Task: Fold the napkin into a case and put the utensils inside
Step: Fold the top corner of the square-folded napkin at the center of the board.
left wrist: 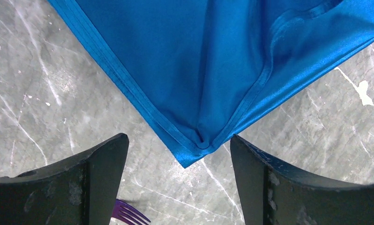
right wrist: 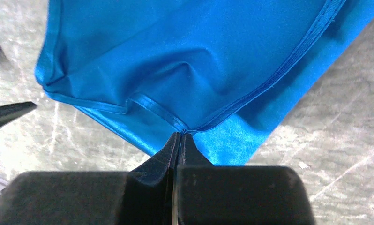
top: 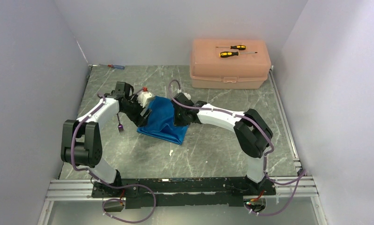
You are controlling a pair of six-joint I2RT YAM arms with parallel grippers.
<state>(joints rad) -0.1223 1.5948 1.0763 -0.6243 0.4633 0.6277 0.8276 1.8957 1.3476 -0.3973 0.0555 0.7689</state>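
The blue napkin [top: 162, 121] lies rumpled and partly folded over itself in the middle of the table. My right gripper [right wrist: 181, 135] is shut on a hemmed edge of the napkin [right wrist: 175, 56]; in the top view it [top: 178, 115] is at the cloth's right side. My left gripper [left wrist: 178, 147] is open and empty, and a corner of the napkin [left wrist: 194, 61] lies between its fingertips; in the top view it [top: 145, 111] is at the cloth's left side. The purple fork [top: 121, 125] lies left of the napkin, and its tines [left wrist: 129, 214] show by my left finger. A small white patch of the tabletop shows in front of the napkin.
A peach plastic box [top: 229, 70] stands at the back right with two yellow-and-black screwdrivers [top: 232, 50] on its lid. A small blue-and-red screwdriver [top: 115, 66] lies at the back left by the wall. Grey walls close in both sides.
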